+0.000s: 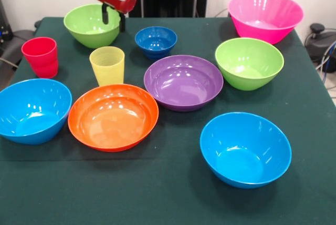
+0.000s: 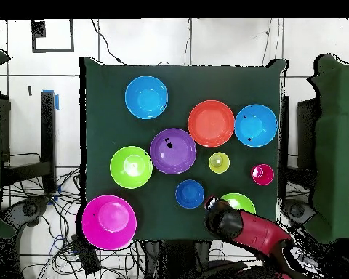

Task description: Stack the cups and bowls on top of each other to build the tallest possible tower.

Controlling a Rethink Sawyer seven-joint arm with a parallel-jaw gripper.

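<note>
Sitting apart on dark green tablecloth (image 1: 173, 193), nothing stacked: translucent yellow ridged plastic cup (image 1: 107, 65) just behind glossy orange bowl (image 1: 113, 116), red plastic cup (image 1: 41, 57) near table edge. Lying centre: purple bowl (image 1: 183, 82), small dark blue bowl (image 1: 156, 41) behind. Hovering over lime green bowl's (image 1: 91, 25) rim: red gripper (image 1: 114, 19), black fingers slightly apart, holding nothing.
</note>
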